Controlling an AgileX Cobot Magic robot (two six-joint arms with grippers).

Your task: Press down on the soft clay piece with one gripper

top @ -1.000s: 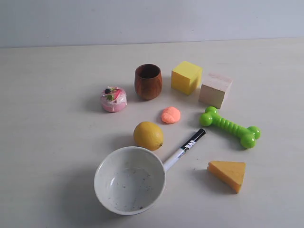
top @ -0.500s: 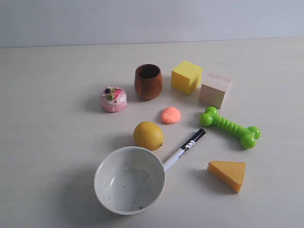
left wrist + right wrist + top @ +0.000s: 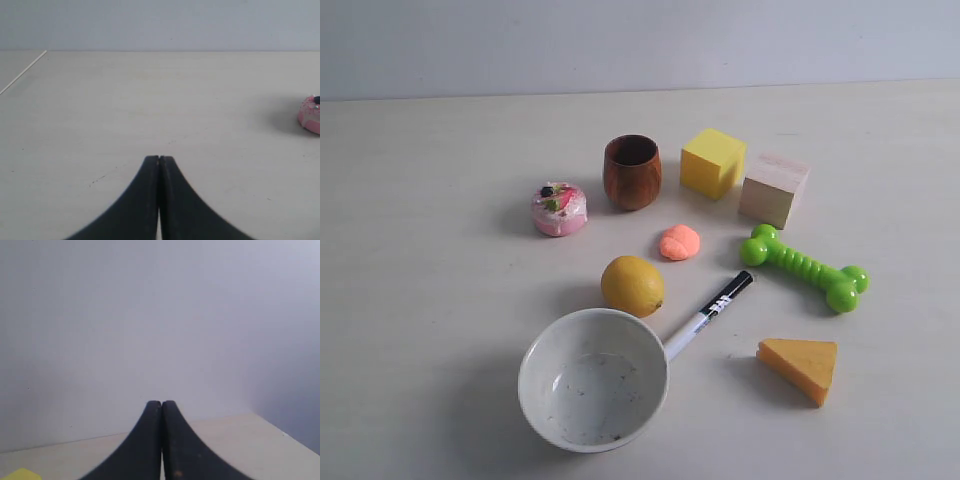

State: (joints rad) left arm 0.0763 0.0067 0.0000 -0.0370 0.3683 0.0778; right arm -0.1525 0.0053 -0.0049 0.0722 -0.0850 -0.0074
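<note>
Ten things sit on the surface (image 3: 430, 300). Two are cubes: one yellow cube (image 3: 712, 162) and one pale wooden cube (image 3: 774, 189). There is one of every other kind: one soft clay piece (image 3: 680, 242), one lemon (image 3: 632, 285), one pink cake toy (image 3: 559, 208), one brown wooden cup (image 3: 632, 172), one white bowl (image 3: 593, 378), one marker (image 3: 708, 314), one green bone toy (image 3: 803, 267) and one cheese wedge (image 3: 800, 366). Two claws show, one in each wrist view: the left claw (image 3: 159, 159) and the right claw (image 3: 161, 403).
</note>
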